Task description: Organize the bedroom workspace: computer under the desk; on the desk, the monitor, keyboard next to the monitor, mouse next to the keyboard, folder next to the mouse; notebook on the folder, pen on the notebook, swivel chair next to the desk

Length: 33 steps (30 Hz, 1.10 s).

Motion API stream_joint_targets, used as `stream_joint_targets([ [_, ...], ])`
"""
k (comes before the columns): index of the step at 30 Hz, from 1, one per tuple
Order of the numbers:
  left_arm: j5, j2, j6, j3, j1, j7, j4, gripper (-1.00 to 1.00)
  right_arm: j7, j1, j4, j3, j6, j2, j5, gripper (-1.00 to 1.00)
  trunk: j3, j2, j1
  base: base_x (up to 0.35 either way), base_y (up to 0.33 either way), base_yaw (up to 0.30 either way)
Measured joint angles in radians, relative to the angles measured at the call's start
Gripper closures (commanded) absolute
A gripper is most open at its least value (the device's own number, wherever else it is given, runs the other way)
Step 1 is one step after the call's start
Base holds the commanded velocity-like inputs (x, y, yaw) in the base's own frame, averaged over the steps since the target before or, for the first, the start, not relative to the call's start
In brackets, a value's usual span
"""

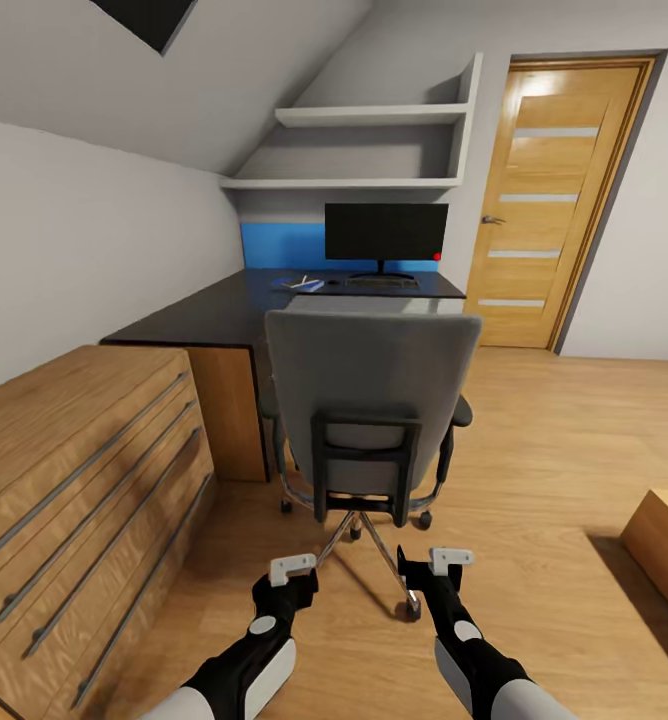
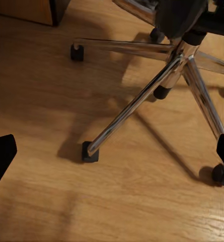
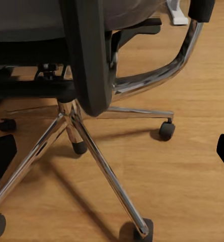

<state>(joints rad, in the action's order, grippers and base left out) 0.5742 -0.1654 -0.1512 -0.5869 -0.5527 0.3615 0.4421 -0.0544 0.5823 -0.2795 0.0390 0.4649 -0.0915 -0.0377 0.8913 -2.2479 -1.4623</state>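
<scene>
Since both grippers sit low behind the swivel chair (image 1: 372, 400), main risk is the chrome base: the left gripper (image 1: 292, 568) and right gripper (image 1: 448, 560) hang just above the nearest castor legs, so a forward move could snag a leg (image 2: 137, 103) or spin the chair instead of rolling it straight. Both are spread wide with nothing held; in the wrist views the fingertips sit at the frame edges. The chair stands at 12 o'clock, backrest toward the robot, seat facing the desk (image 1: 224, 310), already near its front edge. The monitor (image 1: 385, 233) is at 12 on the desktop, its long axis running 9 to 3, screen facing the robot. The keyboard (image 1: 382, 282) lies parallel just in front. A pushed chair could also knock the wooden drawer unit (image 1: 74, 480) at 9.
</scene>
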Motion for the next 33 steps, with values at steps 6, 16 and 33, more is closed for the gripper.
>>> stream_joint_targets([
  [6,0.0,-0.009,-0.008,-0.028,0.0,0.004,0.008,-1.0,0.0,0.0,0.002,0.0,0.005,0.0,-0.002,-1.0,-0.019,0.042,0.023,0.0,0.0,0.0],
  [16,0.0,-0.009,0.04,-0.032,0.0,0.005,0.091,-1.0,0.001,0.0,0.002,0.0,0.006,0.0,-0.002,-1.0,-0.025,0.056,0.031,0.0,0.0,0.0],
  [33,0.004,-0.009,0.051,-0.033,0.0,0.009,0.108,-1.0,0.001,0.0,0.001,0.001,0.034,0.001,-0.003,-1.0,0.019,-0.041,-0.023,0.0,0.0,0.0],
])
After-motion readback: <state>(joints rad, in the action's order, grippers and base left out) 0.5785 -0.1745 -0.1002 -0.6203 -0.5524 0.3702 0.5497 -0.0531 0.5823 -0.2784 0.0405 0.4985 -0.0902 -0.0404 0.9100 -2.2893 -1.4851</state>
